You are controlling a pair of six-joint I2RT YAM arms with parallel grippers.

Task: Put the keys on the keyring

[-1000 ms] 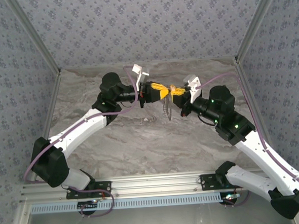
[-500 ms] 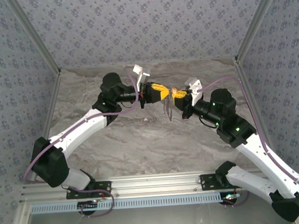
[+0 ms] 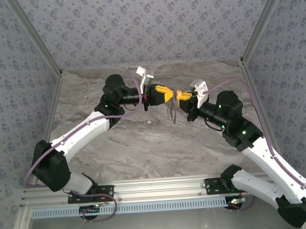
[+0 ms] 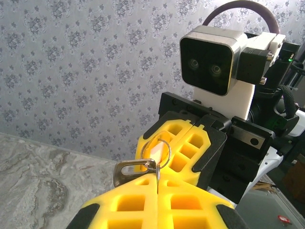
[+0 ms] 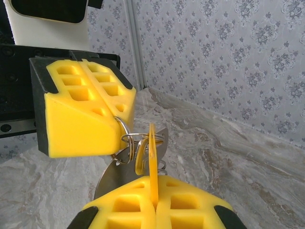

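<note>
Evidently clamped shut, the right gripper (image 5: 154, 187) pinches the key (image 5: 152, 157): brass, seen edge-on as a thin strip, its base buried between the pads. The left gripper (image 4: 157, 185), also closed, holds the keyring (image 5: 131, 138), a thin grey loop. Grey keys (image 5: 108, 177) dangle below, partly blocked.

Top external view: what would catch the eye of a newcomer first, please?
The left gripper and the right gripper meet tip to tip above the marble-patterned table, both bright yellow. In the right wrist view, the brass key stands pinched in the right gripper, at the keyring held by the left, with a grey metal piece hanging below.
</note>
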